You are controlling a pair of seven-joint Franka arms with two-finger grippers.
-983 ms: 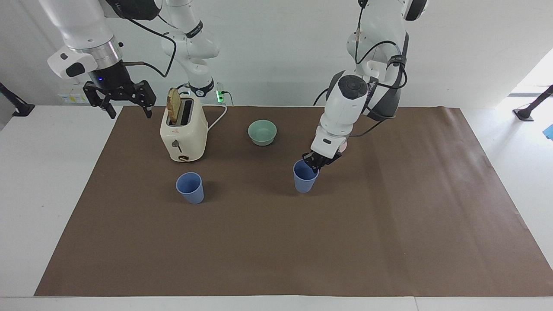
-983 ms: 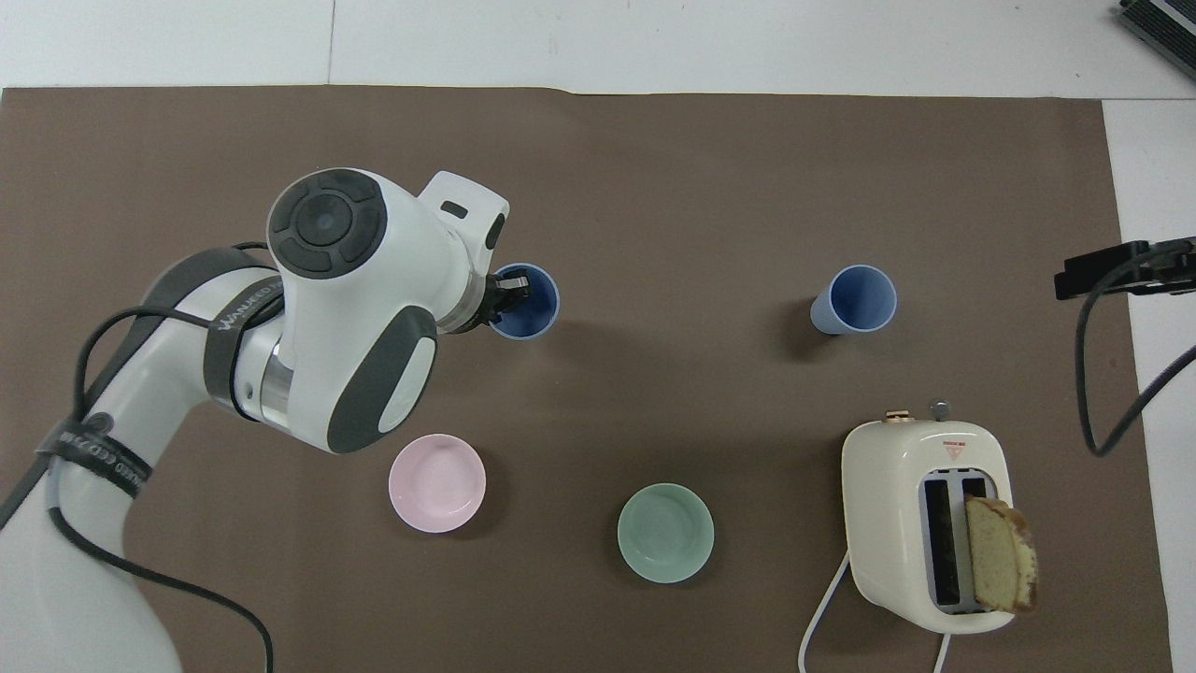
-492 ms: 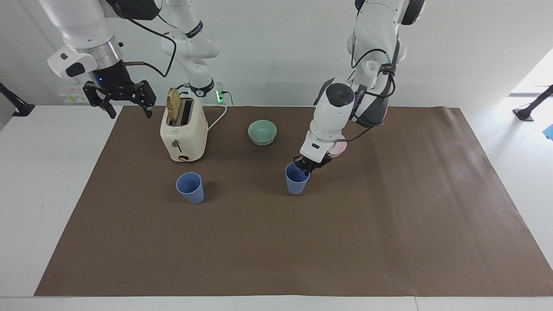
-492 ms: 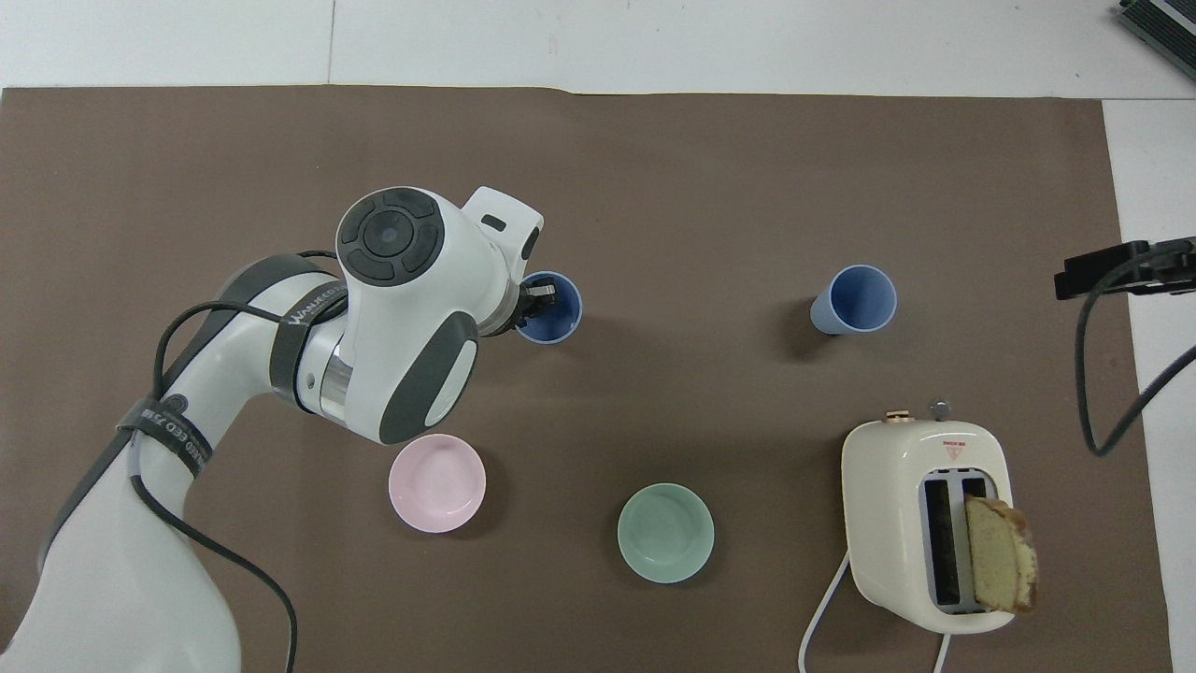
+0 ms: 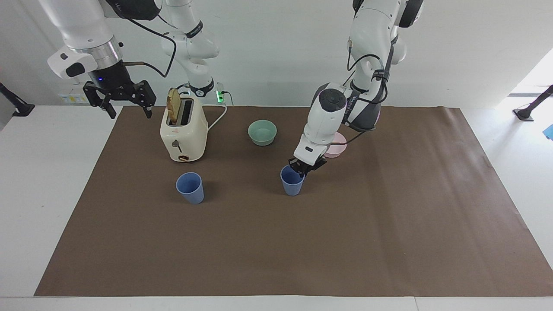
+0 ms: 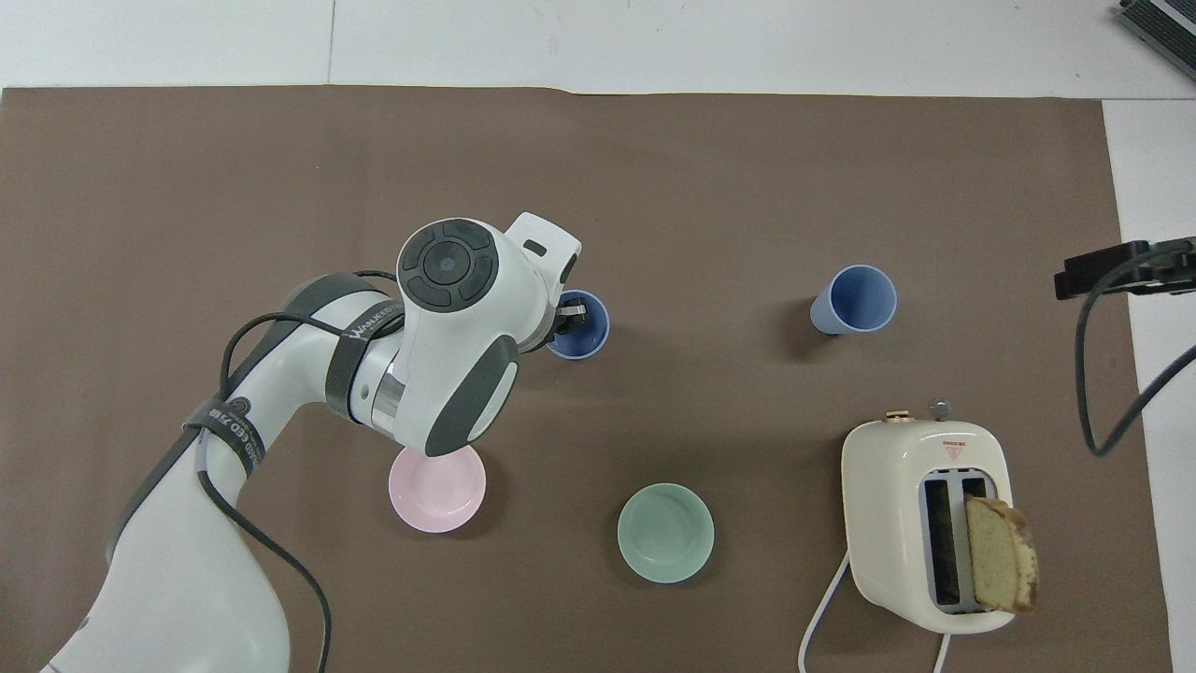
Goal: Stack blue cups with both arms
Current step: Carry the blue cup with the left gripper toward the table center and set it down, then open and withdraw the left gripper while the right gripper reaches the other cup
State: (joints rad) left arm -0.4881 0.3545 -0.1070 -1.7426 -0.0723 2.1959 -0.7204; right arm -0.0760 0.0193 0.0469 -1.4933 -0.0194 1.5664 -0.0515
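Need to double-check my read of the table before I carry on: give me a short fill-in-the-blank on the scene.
1. The left gripper grips the rim of a blue ____.
2. The slice of bread stands in the ____.
3. The second blue cup stands nearest the ____, toward the right arm's end.
4. The left arm partly hides the ____ bowl in the overhead view.

Missing words: cup; toaster; toaster; pink

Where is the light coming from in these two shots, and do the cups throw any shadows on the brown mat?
Facing view: bright daylight washes out the floor at the picture's edge by the left arm's end; the free blue cup throws a soft shadow toward that end. Overhead view: lighting is even, and that cup's shadow is a dim smudge on the brown mat; the left arm hides part of the held cup.
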